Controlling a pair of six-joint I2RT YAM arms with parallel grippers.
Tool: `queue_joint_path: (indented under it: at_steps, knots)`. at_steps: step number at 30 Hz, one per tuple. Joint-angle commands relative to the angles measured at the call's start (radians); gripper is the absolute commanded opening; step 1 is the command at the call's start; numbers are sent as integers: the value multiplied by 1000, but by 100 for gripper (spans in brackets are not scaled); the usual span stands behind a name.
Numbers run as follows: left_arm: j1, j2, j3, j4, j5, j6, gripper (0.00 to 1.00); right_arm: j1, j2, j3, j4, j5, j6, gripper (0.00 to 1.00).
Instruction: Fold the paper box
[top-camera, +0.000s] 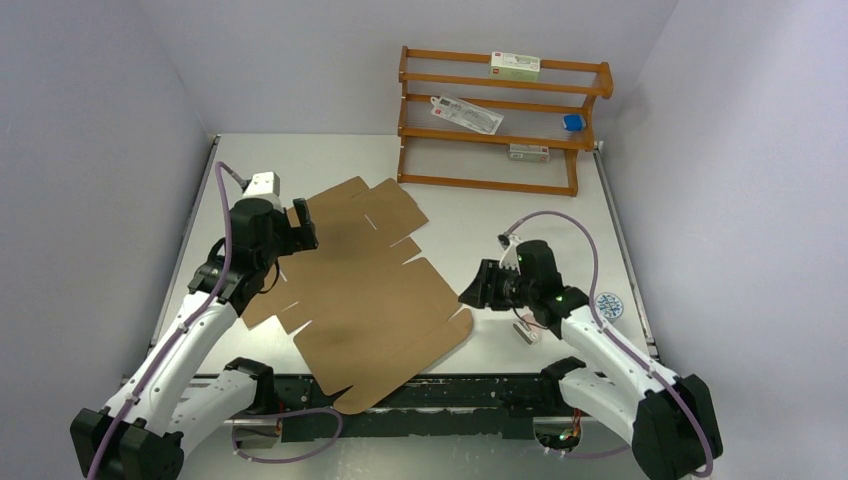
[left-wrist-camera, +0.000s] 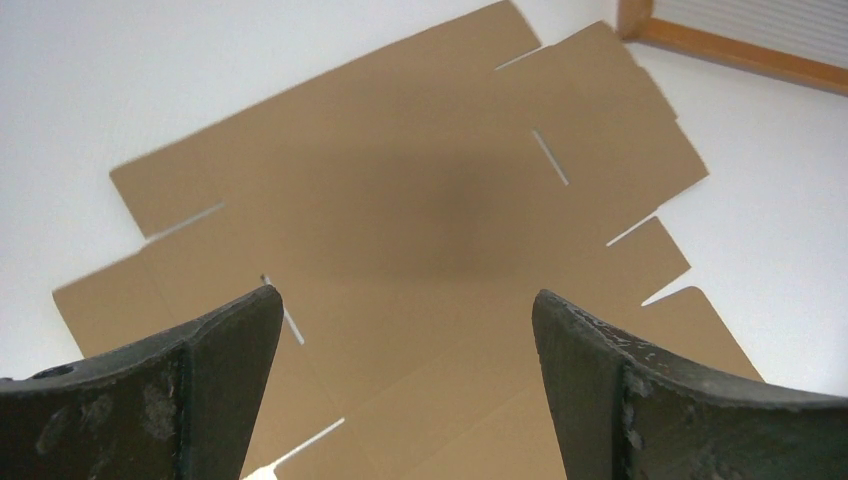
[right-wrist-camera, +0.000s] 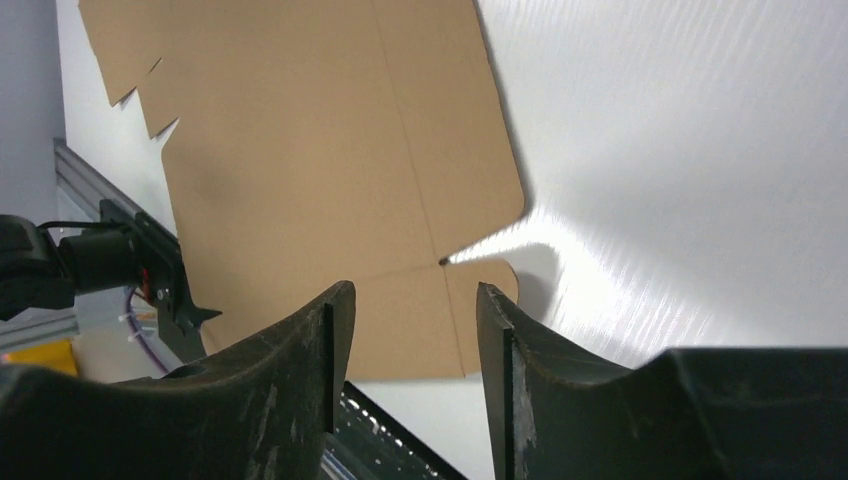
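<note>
White table (top-camera: 560, 220) between grey walls carries everything. At the left, the left gripper (top-camera: 303, 228) hangs above the left flaps of the paper box (top-camera: 360, 290), jaws spread wide and empty. It looks poised to come down on a flap rather than hold anything yet. The box lies mid-table as a flat brown cardboard sheet with no panel raised, so the folding looks not yet begun. Its near corner juts over the front edge of the table, which could let a finger get underneath. Just beside its right edge sits the right gripper (top-camera: 478, 290), low and aimed at the cardboard, jaws partly apart with nothing between them. A wooden rack (top-camera: 500, 120) stands at the back right, almost touching the cardboard.
</note>
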Motion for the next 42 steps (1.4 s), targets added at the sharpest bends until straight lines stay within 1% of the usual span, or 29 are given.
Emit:
queue_joint_path:
  at_steps: [1, 4, 7, 9, 11, 14, 21, 29, 32, 35, 38, 42]
  knots:
    - [9, 16, 13, -61, -93, -120, 100, -23, 115, 125, 92, 20, -92, 53]
    - [12, 32, -13, -59, -125, -181, 100, -38, 259, 203, 199, 10, -111, 55]
    - [26, 53, -52, -43, -124, -249, 100, -51, 418, 273, 349, -20, -89, 56]
    - [39, 74, -79, -24, -118, -286, 100, -57, 534, 340, 415, -45, -82, 58]
    - [56, 95, -111, -1, -110, -328, 100, -58, 658, 415, 451, -51, -87, 59]
    - [74, 133, -158, 38, -80, -369, 100, -58, 802, 516, 495, -65, -79, 63]
    - [92, 189, -220, 101, -47, -405, 100, -58, 1066, 704, 566, -107, -40, 65]
    - [92, 230, -229, 126, -12, -397, 100, -55, 1242, 820, 605, -153, 1, 65]
    - [92, 242, -235, 134, -1, -396, 100, -51, 1288, 846, 616, -189, 19, 63]
    - [92, 248, -237, 140, 12, -394, 100, -45, 1313, 856, 641, -227, 47, 60]
    - [92, 243, -236, 140, 18, -391, 100, -45, 1329, 860, 670, -261, 80, 53]
    - [92, 222, -226, 130, 22, -386, 100, -46, 1297, 843, 694, -276, 101, 37]
